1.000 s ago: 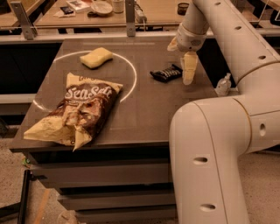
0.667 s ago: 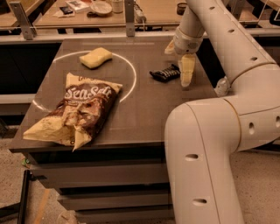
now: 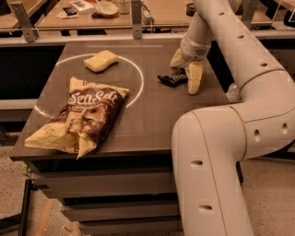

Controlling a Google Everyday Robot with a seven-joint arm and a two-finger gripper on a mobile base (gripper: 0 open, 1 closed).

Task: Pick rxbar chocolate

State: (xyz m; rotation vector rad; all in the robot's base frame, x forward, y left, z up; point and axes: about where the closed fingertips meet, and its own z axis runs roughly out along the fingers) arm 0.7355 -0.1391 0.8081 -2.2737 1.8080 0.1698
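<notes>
Pincer: cream-coloured two-finger gripper [image 3: 186,69], at the table's far right part, pointing down toward the surface.
Jaw state: spread apart; one of the fingers [image 3: 195,77] stands nearer the camera and the other behind it, with a clear gap between them.
Task object: rxbar chocolate [image 3: 172,78], a small flat rectangular bar in a glossy black wrapper, lies flat on the table just left of the near finger, its right end reaching toward the gap between the fingers; whether it touches a finger cannot be told.
Arm: white jointed robot arm [image 3: 239,41] comes down from the upper right to the gripper, and its thick lower link fills the right foreground in front of the table edge.
Support: dark grey square table top [image 3: 152,120], marked with a thin white painted circle [image 3: 139,85]; the bar lies just outside the circle, on its right.
Sponge: yellow sponge block [image 3: 100,61], inside the circle at its far side, well apart from the bar.
Bag: large brown-and-cream "Sea Salt" chip bag [image 3: 80,117], crumpled, lying flat across the circle's near left arc, well apart from the gripper.
Background: wooden bench [image 3: 161,11] behind the table, carrying a pale bowl [image 3: 107,8].
</notes>
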